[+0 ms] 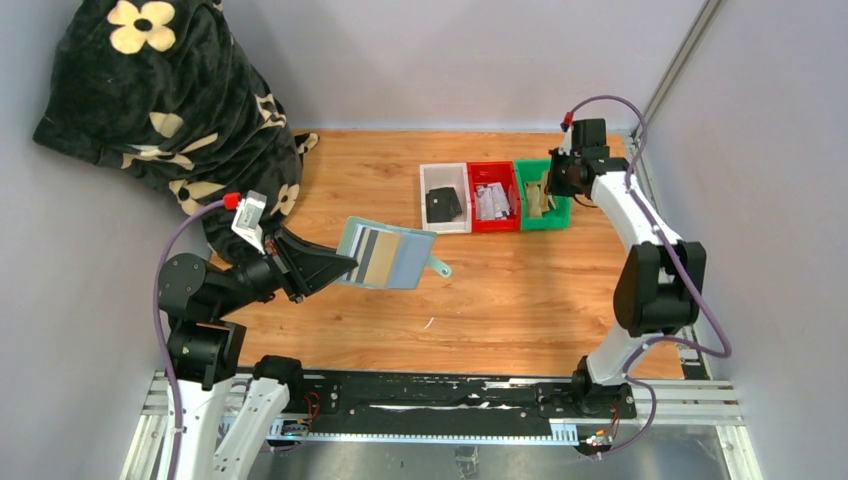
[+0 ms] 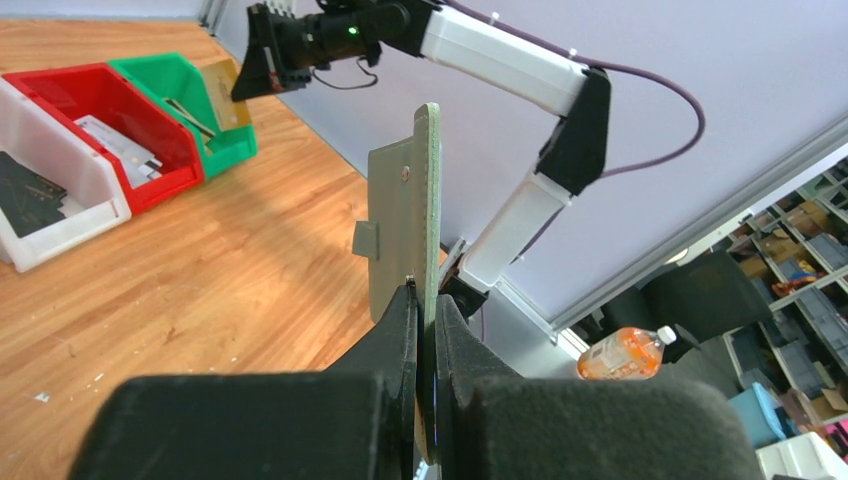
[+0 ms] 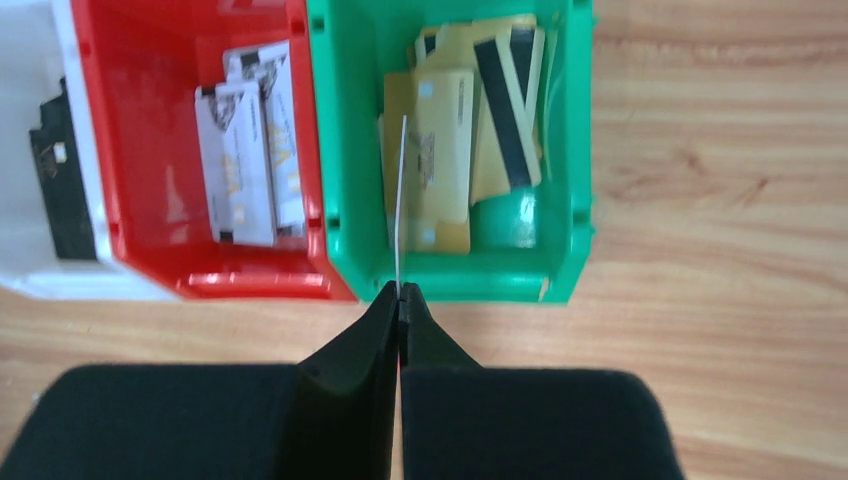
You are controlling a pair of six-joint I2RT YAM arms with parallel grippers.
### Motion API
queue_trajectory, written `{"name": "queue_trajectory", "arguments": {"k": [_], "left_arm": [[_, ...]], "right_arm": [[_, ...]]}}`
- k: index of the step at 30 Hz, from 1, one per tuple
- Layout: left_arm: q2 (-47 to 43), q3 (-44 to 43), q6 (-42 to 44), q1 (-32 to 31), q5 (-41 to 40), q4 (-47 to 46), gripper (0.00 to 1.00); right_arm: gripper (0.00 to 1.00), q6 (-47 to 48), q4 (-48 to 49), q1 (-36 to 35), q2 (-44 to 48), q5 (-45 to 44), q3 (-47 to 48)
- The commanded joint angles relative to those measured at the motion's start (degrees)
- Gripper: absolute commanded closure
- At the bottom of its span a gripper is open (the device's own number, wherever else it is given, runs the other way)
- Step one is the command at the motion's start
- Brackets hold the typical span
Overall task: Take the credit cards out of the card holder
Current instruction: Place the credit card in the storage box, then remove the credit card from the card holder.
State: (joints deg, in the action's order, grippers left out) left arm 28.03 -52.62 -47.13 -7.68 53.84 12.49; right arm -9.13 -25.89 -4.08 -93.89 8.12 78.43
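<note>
Progress looks partial; my left gripper (image 1: 347,266) pinches the card holder (image 1: 412,262) tight by one edge, aloft left of centre in the top view, credit cards (image 1: 379,258) showing in its pockets; my right gripper (image 3: 399,297), upper right, is clamped on one thin card (image 3: 401,190) edge-on above the green bin (image 3: 455,286), where others already lie; I judge more pulls remain.

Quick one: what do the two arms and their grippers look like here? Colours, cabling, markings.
The left arm and right arm have white link shells and black joint housings. A purple cable runs along each, ending in a red plug near the wrist. The left gripper and right gripper have matte black wedge-shaped fingers. A green light shows on the right wrist. No readable lettering.
</note>
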Motion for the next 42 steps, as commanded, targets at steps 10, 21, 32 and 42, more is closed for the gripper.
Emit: {"name": "queue_trajectory", "arguments": {"k": [10, 21, 32, 42], "left_arm": [[1.82, -2.09, 0.41, -0.05, 1.0, -1.9, 1.0], [2.11, -1.78, 0.7, -0.05, 1.14, -2.17, 1.0], [2.87, -1.36, 1.44, -0.05, 6.76, -1.97, 1.0], [3.76, -3.79, 8.81, -0.03, 8.73, 3.82, 1.0]], "right_arm": [[1.0, 3.04, -4.6, 0.64, -18.57, 2.18, 13.49], [0.6, 1.96, -8.23, -1.45, -14.67, -8.07, 16.19], [0.24, -17.27, 24.65, -16.62, 20.31, 33.67, -5.21], [0.18, -25.86, 48.9, -39.47, 28.04, 47.65, -14.38]]}}
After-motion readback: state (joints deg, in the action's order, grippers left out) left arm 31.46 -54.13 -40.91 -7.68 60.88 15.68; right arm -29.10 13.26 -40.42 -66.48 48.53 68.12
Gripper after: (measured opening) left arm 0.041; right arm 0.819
